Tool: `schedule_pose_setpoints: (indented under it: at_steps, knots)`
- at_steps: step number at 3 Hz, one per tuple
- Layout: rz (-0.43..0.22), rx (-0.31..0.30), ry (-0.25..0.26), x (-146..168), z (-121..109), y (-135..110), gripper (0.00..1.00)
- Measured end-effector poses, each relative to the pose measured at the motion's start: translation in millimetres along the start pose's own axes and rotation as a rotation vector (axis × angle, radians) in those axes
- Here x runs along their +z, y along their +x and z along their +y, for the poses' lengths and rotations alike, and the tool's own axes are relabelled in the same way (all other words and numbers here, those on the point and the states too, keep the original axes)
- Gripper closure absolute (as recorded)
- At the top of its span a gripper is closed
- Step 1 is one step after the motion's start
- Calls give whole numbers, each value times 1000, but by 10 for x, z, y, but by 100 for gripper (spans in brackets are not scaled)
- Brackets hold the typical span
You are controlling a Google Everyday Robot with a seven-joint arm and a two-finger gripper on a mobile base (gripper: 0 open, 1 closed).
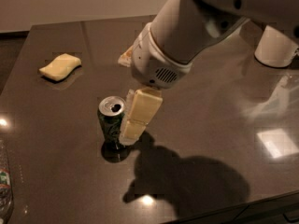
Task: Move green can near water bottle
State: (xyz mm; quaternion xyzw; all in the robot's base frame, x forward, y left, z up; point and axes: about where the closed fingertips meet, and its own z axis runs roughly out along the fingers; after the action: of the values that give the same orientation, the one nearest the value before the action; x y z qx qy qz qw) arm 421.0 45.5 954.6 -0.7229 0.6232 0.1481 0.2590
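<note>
The green can (pixel 111 120) stands upright on the dark table (pixel 210 125), left of centre, with its silver top and pull-tab opening showing. My gripper (pixel 127 133) hangs from the white arm (pixel 187 31) and has come down right next to the can's right side; its pale fingers (pixel 140 111) point down at can height, open and holding nothing. The water bottle (pixel 4 183) lies at the table's front left corner, mostly cut off by the frame edge, well apart from the can.
A pale yellow sponge (pixel 60 66) lies at the back left. A white cylindrical object (pixel 275 45) stands at the back right. The table's front edge runs along the bottom right.
</note>
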Motion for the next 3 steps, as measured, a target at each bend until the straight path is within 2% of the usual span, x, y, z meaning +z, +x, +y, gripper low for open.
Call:
schedule_pose_setpoints:
  at_steps: [2, 3]
  knots:
    - [-16, -51, -32, 455, 105, -113, 0]
    - [-19, -51, -36, 564, 40, -68, 0]
